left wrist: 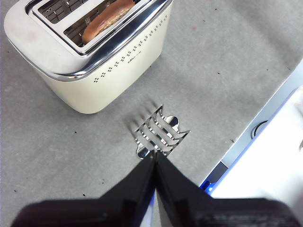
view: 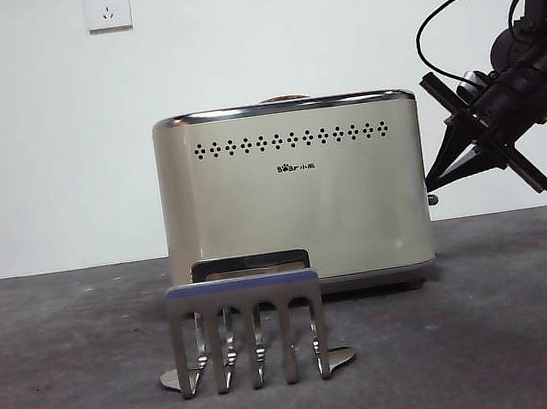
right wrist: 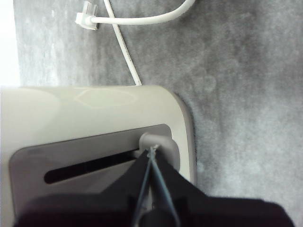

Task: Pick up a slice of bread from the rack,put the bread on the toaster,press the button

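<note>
With the slice of bread (left wrist: 108, 17) already sunk in the toaster (view: 293, 197) at frame centre, rack (view: 248, 331) empty below: pressing step in hand. Right gripper (right wrist: 152, 152) clenched, tips on the button (right wrist: 158, 144); next, ease off upward. Left gripper (left wrist: 155, 158) clenched, idle

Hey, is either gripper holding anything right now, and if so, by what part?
Nothing is held. The right gripper, jaws shut, has its tip on the button. The left gripper is shut above the rack.
</note>
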Controlling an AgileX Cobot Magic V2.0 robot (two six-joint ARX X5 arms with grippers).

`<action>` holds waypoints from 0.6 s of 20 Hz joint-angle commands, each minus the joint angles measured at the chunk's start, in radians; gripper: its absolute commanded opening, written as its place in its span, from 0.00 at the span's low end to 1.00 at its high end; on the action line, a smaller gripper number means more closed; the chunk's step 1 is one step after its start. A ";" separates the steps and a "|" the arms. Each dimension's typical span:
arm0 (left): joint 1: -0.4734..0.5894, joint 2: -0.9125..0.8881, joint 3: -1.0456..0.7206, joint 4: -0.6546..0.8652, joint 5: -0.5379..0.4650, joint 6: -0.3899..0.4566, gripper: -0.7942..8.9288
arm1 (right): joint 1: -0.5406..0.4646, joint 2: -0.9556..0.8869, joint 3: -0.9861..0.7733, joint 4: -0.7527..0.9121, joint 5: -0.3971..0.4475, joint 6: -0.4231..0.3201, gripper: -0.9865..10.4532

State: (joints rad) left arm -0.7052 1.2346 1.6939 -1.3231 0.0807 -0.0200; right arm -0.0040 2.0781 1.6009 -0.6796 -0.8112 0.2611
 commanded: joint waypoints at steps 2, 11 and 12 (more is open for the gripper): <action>0.000 -0.002 -0.005 0.003 -0.003 -0.003 0.08 | 0.005 0.051 -0.014 -0.025 0.060 -0.028 0.08; 0.000 -0.002 -0.005 0.003 -0.003 -0.006 0.08 | 0.021 0.051 0.164 -0.161 0.044 -0.083 0.08; 0.000 -0.002 -0.005 0.003 -0.003 -0.006 0.08 | 0.029 0.051 0.187 -0.182 0.045 -0.093 0.08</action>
State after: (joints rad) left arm -0.7052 1.2346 1.6939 -1.3231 0.0807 -0.0200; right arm 0.0151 2.1086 1.7889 -0.8597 -0.7692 0.1982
